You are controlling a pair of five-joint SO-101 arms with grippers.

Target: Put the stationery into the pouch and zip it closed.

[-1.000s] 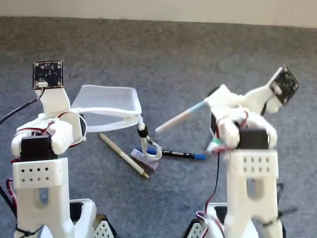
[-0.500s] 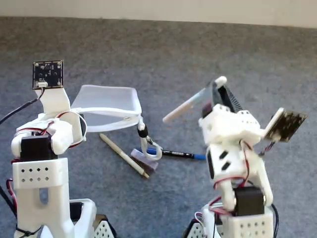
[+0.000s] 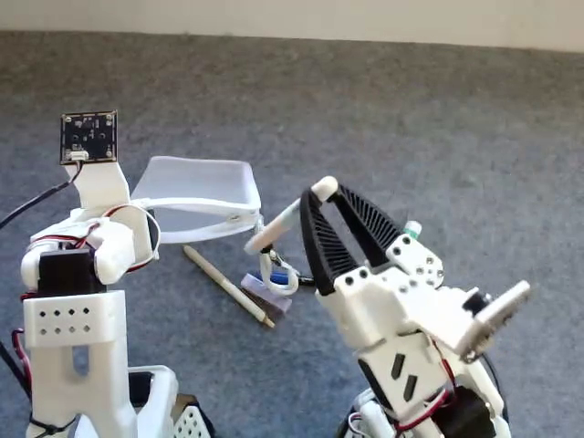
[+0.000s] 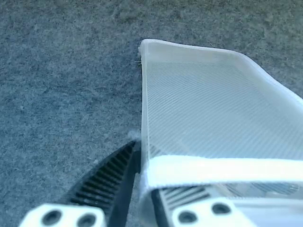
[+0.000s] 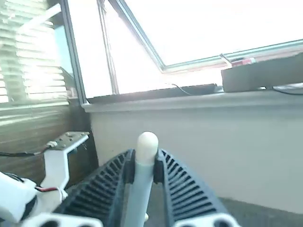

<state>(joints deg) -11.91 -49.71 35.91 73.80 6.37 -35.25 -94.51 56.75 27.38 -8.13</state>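
White mesh pouch [image 3: 196,196] hangs open over the bench [image 3: 411,119], its rim clamped in your left end effector [image 4: 142,172]. Your right end effector [image 3: 321,193] is clamped on the pale pen [image 3: 274,228], which could twist, miss the mouth, or knock the pouch loose

pouch [image 3: 196,193]: translucent white, open | pale pen [image 3: 276,228]: tilted, clamped in right end effector [image 3: 326,192] | tan pen [image 3: 228,286]: flat beside purple eraser [image 3: 265,297]
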